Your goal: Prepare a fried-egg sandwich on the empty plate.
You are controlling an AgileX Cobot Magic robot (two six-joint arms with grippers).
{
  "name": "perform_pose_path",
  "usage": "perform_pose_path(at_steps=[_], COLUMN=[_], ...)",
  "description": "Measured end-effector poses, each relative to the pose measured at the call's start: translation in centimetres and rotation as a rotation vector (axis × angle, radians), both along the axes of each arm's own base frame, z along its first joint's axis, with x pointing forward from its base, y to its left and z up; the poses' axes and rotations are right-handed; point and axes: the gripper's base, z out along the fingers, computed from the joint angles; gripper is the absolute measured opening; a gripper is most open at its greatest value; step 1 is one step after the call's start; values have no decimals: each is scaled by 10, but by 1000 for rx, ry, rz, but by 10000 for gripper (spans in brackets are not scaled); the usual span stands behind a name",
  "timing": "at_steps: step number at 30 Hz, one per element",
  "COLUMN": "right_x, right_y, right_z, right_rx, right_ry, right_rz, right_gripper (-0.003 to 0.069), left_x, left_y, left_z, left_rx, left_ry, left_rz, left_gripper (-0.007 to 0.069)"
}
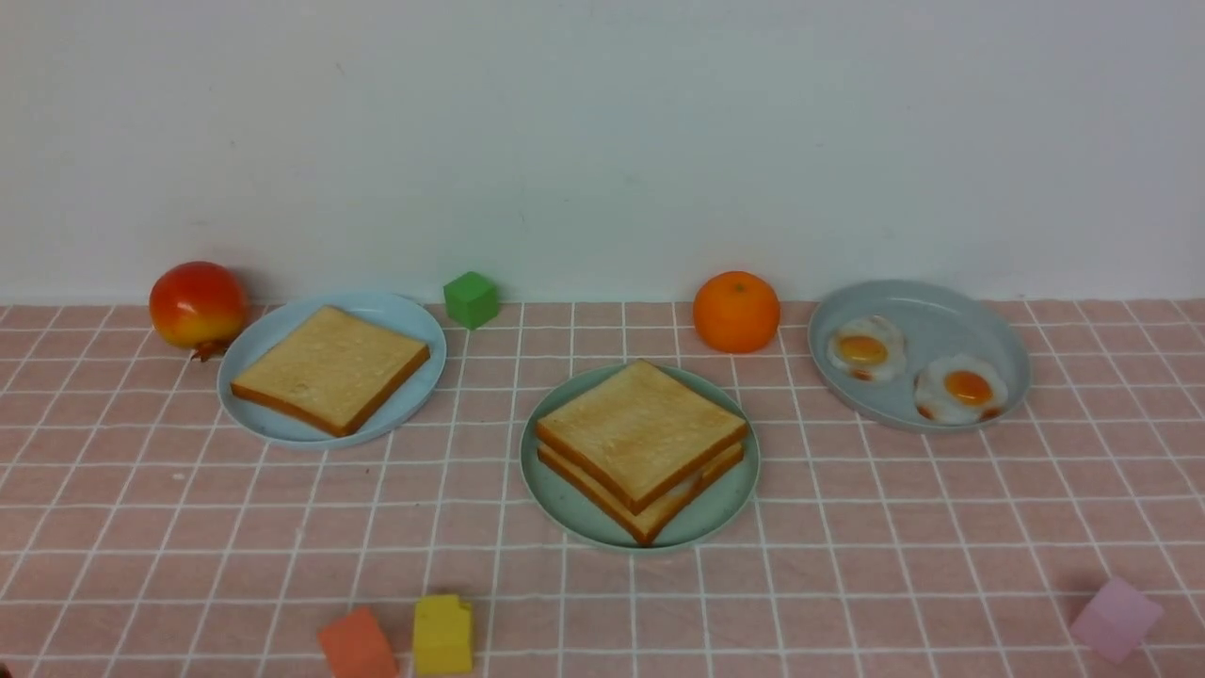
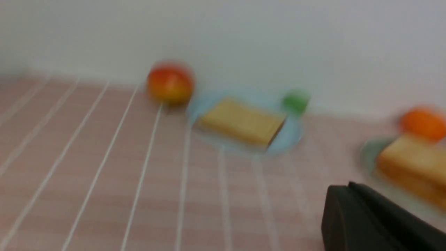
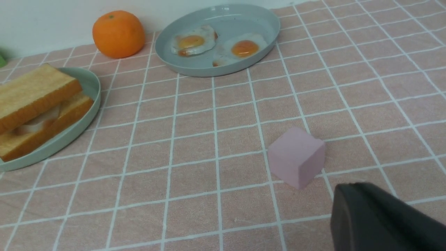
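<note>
On the mint-green plate at the middle of the cloth lies the fried-egg sandwich: two toast slices stacked, the top one slightly turned. The right wrist view shows this sandwich with a bit of white egg between the slices, on the plate. Neither arm appears in the front view. My left gripper is shut and empty, low over the cloth and apart from the sandwich; that view is blurred. My right gripper is shut and empty, just short of a pink cube.
A pale blue plate with one toast slice stands at the back left, next to a red fruit and a green cube. At the back right are an orange and a grey-blue plate with two fried eggs. Orange, yellow and pink blocks lie near the front edge.
</note>
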Motion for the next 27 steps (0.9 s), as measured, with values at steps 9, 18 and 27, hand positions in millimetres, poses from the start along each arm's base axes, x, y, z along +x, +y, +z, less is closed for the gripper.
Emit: perform_pose_path(at_steps=[9, 18, 27], right_x=[0, 0, 0], right_y=[0, 0, 0], right_z=[0, 0, 0], right_rx=[0, 0, 1], right_ry=[0, 0, 0], right_rz=[-2, -2, -2], right_gripper=[16, 22, 28], left_x=[-2, -2, -2], left_y=[-2, -3, -3], left_z=[-16, -16, -16], left_rx=[-20, -23, -23], left_ry=[118, 117, 117], left_rz=[-25, -26, -26], left_gripper=[-13, -13, -13])
